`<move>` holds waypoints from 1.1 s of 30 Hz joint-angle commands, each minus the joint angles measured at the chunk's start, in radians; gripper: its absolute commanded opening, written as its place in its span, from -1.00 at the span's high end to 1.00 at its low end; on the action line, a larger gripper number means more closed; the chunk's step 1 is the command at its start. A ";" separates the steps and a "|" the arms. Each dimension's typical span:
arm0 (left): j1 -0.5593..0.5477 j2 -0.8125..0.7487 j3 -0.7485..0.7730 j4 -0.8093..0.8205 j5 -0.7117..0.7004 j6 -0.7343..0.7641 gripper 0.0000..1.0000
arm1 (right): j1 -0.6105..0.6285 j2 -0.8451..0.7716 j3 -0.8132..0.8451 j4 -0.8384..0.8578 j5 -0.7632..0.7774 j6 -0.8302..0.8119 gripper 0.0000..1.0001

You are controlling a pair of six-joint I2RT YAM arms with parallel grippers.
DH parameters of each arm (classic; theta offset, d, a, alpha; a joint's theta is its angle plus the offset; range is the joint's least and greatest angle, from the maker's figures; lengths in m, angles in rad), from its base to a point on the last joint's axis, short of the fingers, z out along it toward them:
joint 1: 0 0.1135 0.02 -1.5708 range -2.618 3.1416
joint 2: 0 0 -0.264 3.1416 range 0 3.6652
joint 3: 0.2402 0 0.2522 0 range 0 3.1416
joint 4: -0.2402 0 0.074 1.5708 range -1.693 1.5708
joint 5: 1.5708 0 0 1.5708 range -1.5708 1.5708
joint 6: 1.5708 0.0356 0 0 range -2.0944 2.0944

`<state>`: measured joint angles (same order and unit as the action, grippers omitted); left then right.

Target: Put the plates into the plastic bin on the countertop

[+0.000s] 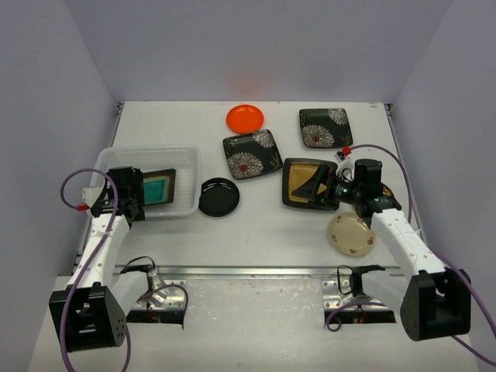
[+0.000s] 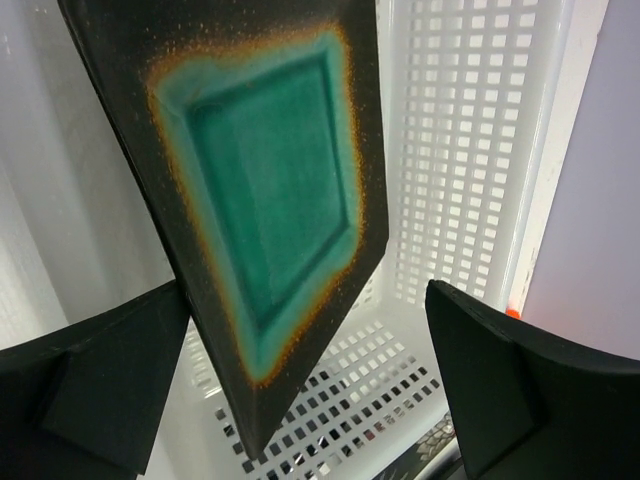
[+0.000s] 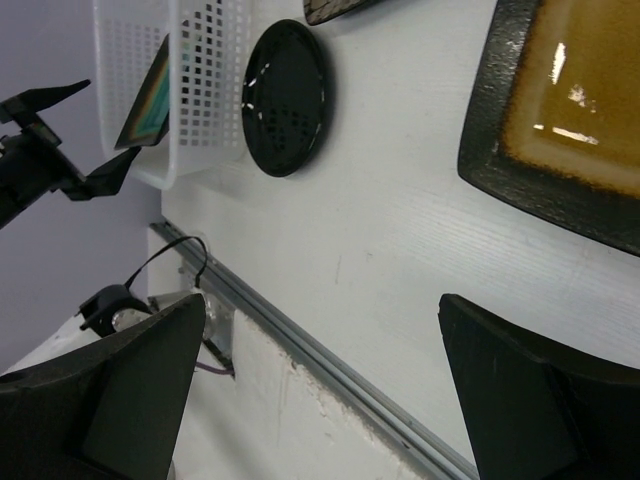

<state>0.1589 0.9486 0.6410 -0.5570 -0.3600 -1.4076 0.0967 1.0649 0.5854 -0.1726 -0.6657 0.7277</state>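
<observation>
Black and spread wide, our left jaws clamp nothing. Between them we see the teal square plate (image 2: 275,190), dark-rimmed with an orange fringe, standing tilted on edge inside the plastic bin (image 2: 470,150). Its lower edge runs close by one of the jaws, and we cannot tell whether they touch. The bin's perforated white wall and floor show behind the plate. From above, we find the bin at the left of the tabletop (image 1: 263,225), with our left arm (image 1: 101,240) reaching over its near left part. Our right jaws are likewise wide apart and hold nothing; they hang over the amber square plate (image 1: 297,172), which lies flat right of centre. Outward from there, a round black plate (image 1: 218,196) lies on the tabletop just beside the bin's right wall. A black floral square plate (image 1: 251,153) lies at centre, a second floral plate (image 1: 325,127) toward the far right, and a round orange plate (image 1: 245,118) just beyond the first, near the far edge. A round cream plate (image 1: 350,234) lies near, just by our right arm (image 1: 403,240). A metal rail (image 1: 256,271) runs along the tabletop's near edge.
</observation>
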 commanded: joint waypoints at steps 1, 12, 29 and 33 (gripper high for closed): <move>0.007 -0.068 0.104 -0.021 0.020 0.095 -1.00 | 0.011 0.007 0.025 -0.027 0.115 -0.042 -0.98; 0.007 -0.174 0.311 -0.092 0.089 0.369 -1.00 | 0.032 0.055 0.056 0.008 0.140 -0.003 -0.98; -0.007 -0.359 0.148 0.110 0.514 0.991 -1.00 | 0.543 0.429 0.079 0.486 0.952 0.871 -0.95; -0.016 -0.409 0.077 0.122 0.467 0.985 -1.00 | 0.587 0.455 0.110 0.395 1.070 0.911 -0.96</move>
<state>0.1539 0.5823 0.7594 -0.5041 0.1316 -0.4538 0.6502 1.5335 0.6397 0.2506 0.1697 1.4875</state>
